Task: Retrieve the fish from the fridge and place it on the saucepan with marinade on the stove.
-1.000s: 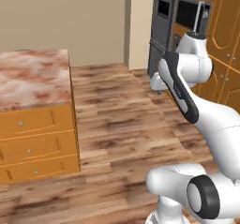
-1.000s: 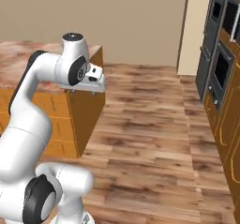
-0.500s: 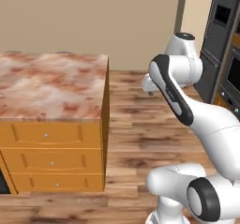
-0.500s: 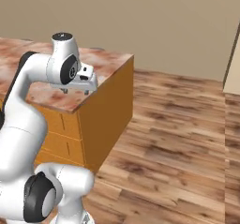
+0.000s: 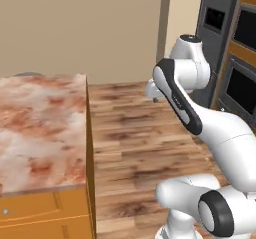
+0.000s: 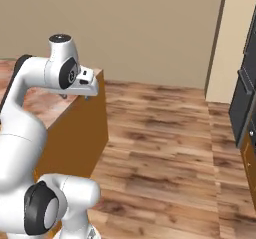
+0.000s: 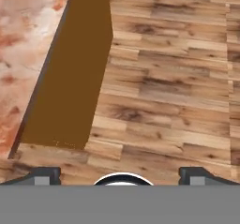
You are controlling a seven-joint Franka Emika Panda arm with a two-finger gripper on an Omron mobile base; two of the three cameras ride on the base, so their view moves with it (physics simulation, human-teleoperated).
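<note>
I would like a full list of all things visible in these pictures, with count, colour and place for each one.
kitchen island: one, reddish-pink marble top on orange wood drawers, left of the arm.
wood floor: one, brown planks, between the island and the appliance wall.
wall: one, beige, at the back.
wall ovens: two stacked, black windows in orange cabinets, far right.
fridge: one, grey steel with black panel, beside the ovens.
gripper: one, dark fingertips, open and empty, over the floor by the island's corner.

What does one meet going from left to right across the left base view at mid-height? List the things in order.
Marble-topped island counter → bare wood floor → white robot arm → black-windowed wall ovens.
</note>
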